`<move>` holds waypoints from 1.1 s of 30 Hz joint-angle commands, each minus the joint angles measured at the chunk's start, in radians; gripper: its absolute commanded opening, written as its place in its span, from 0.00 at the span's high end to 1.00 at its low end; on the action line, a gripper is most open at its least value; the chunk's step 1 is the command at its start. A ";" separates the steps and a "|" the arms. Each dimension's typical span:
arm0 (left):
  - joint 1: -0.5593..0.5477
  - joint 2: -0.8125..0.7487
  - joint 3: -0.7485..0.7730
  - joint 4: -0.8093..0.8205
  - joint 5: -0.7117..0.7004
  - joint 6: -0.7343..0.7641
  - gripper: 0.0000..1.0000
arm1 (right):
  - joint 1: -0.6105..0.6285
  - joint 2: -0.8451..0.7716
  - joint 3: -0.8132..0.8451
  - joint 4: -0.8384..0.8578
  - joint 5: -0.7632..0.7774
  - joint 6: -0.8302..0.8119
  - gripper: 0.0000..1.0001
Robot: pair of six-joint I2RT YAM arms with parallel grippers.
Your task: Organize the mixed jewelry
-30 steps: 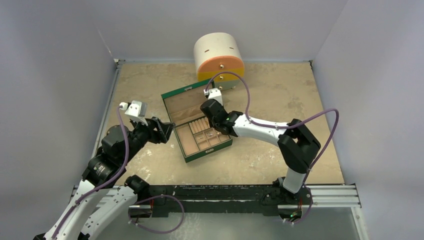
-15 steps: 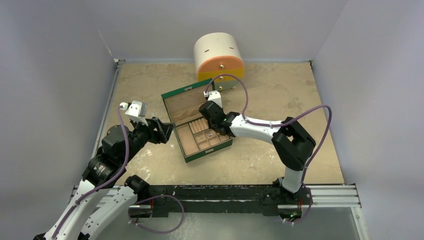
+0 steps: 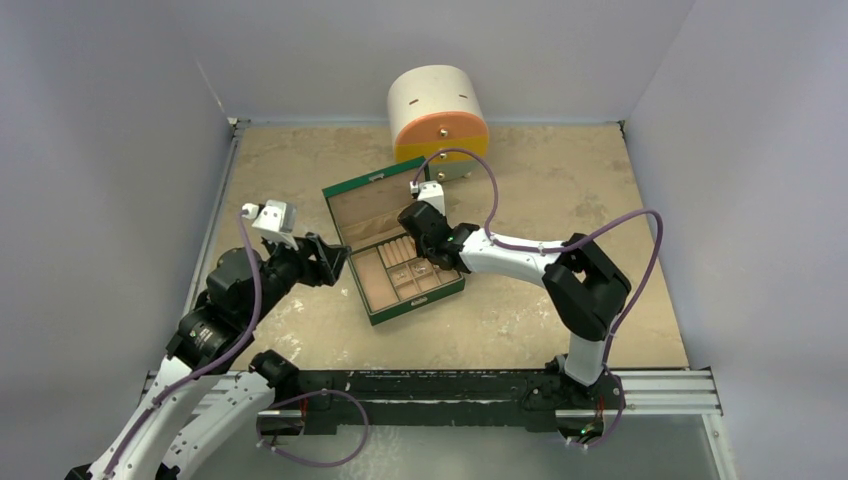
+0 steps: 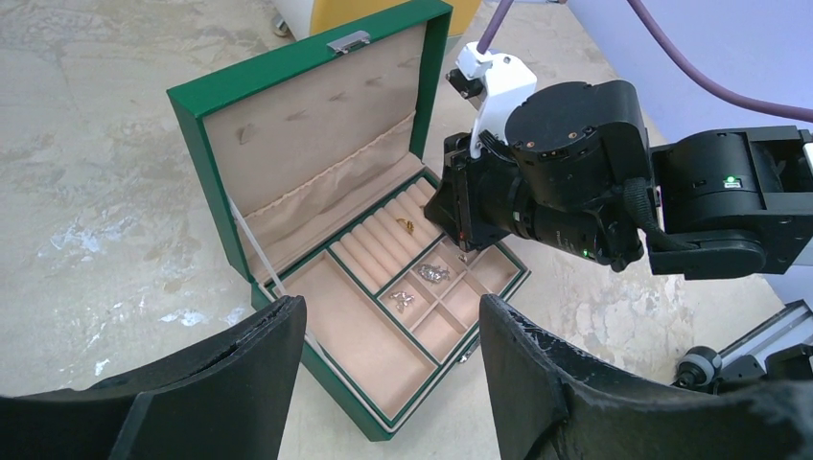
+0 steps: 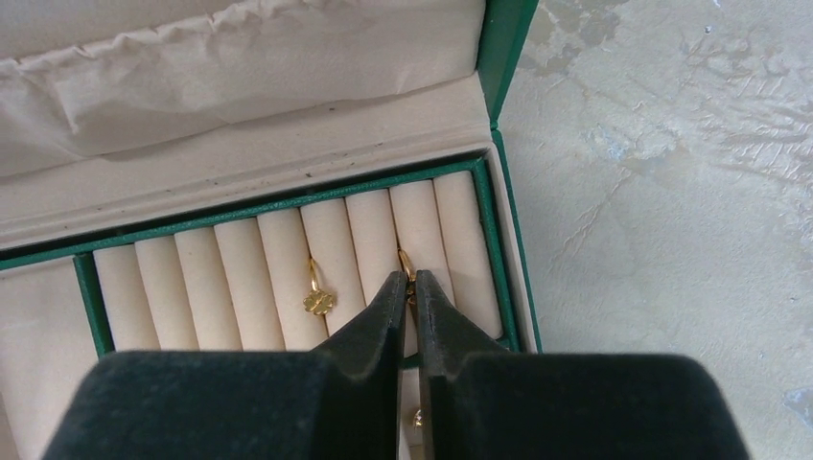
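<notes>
The right arm [image 3: 520,255] drew its elbow in toward the left edge of the table [image 3: 560,180]. This carried the right gripper [image 5: 408,280] slightly further over the ring rolls [image 5: 288,278] at the back of the green box [image 3: 415,304]. The purple cable [image 3: 645,225] looped over that arm pulled in leftward and rose a little.

One gold piece [image 5: 406,263] sits half-hidden between right jaws.

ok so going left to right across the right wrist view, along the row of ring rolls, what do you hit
leftmost ring roll → gold clover piece → second gold piece → green box edge → table
</notes>
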 commanded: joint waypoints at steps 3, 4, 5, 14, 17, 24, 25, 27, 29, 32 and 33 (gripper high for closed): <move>0.003 0.011 0.003 0.024 -0.020 0.012 0.34 | 0.005 -0.039 0.001 0.007 -0.043 0.034 0.86; 0.004 0.013 0.002 0.024 -0.022 0.010 0.34 | 0.005 -0.050 0.002 0.007 -0.044 0.033 0.85; 0.003 0.015 0.003 0.024 -0.024 0.010 0.34 | 0.005 -0.061 0.000 0.006 -0.045 0.030 0.84; 0.003 0.032 0.003 0.018 -0.053 0.003 0.34 | 0.005 -0.200 -0.002 -0.018 -0.039 -0.007 0.78; 0.003 0.038 0.004 0.013 -0.069 -0.002 0.34 | 0.005 -0.282 -0.036 -0.014 -0.048 -0.018 0.76; 0.004 0.099 0.027 -0.009 -0.177 -0.029 0.36 | 0.004 -0.458 -0.192 0.021 -0.010 -0.049 0.73; 0.003 0.117 0.042 -0.017 -0.206 -0.035 0.37 | 0.003 -0.480 -0.218 0.022 0.001 -0.048 0.73; 0.003 0.158 0.077 -0.035 -0.261 -0.044 0.37 | 0.003 -0.523 -0.272 0.020 0.015 -0.040 0.73; 0.003 0.206 0.127 -0.049 -0.307 -0.042 0.37 | 0.002 -0.565 -0.329 0.019 0.017 -0.028 0.73; 0.003 0.272 0.214 -0.060 -0.366 -0.017 0.37 | 0.002 -0.629 -0.400 0.019 0.011 -0.013 0.73; 0.003 0.295 0.248 -0.062 -0.391 -0.012 0.37 | 0.002 -0.646 -0.420 0.017 0.010 -0.001 0.73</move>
